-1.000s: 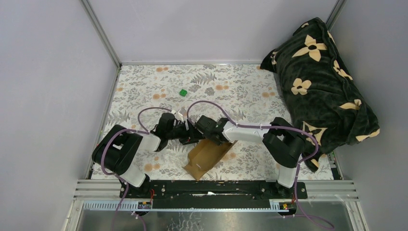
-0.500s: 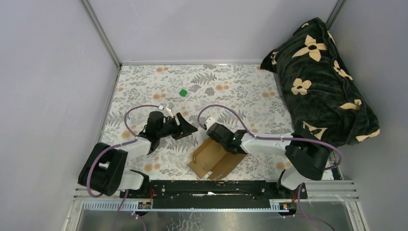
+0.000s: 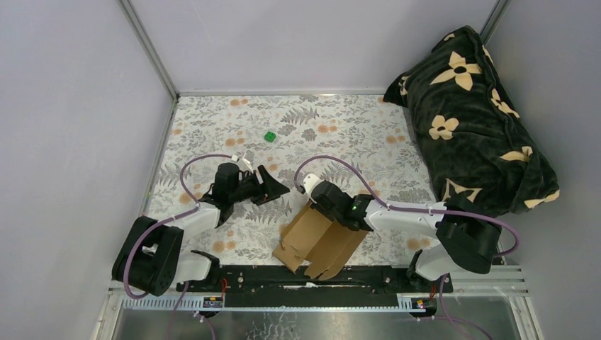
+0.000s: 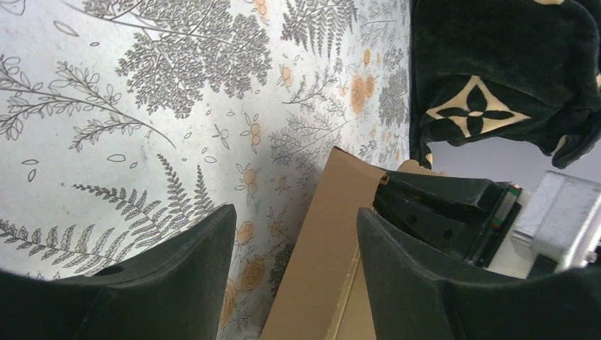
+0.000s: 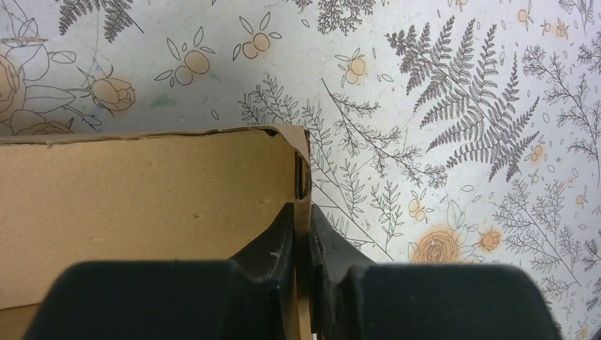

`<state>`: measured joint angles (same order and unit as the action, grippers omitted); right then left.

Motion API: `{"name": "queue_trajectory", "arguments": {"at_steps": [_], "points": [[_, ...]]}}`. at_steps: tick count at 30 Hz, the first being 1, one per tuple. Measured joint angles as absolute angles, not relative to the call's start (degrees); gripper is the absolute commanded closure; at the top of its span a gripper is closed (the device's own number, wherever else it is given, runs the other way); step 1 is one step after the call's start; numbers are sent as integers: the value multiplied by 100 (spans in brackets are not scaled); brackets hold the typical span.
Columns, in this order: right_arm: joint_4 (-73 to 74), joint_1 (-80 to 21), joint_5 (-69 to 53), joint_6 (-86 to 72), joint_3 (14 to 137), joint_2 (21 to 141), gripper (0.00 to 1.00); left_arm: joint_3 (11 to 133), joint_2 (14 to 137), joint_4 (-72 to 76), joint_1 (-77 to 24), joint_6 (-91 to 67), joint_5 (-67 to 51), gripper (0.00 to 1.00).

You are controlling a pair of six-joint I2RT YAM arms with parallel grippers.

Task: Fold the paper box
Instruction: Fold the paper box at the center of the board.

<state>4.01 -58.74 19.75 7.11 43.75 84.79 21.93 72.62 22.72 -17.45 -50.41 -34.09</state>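
No legible text

No writing, label, brand, number or sign can be read in any view. The paper box point(image 3: 315, 237) is seen as plain, unprinted brown cardboard, and only a pattern of ferns and flowers is printed on the table cover point(image 3: 354, 127).

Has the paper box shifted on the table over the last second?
Yes. The paper box, pinched by the right gripper, has slid toward the near rail, its lower flaps now overlapping it, farther from the green cube.

The paper box point(image 3: 312, 237) is brown, the tablecloth point(image 3: 354, 134) floral.
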Motion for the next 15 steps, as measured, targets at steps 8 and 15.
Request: {"name": "queue_trajectory", "arguments": {"at_steps": [8,15], "points": [[231,-5874,2233,947,4431,8901,93,2191,7557,2292,-1745,-5043,-3406,30],[14,-5902,2611,1243,4571,9240,94,2191,7559,2320,-1745,-5041,-3406,30]]}}
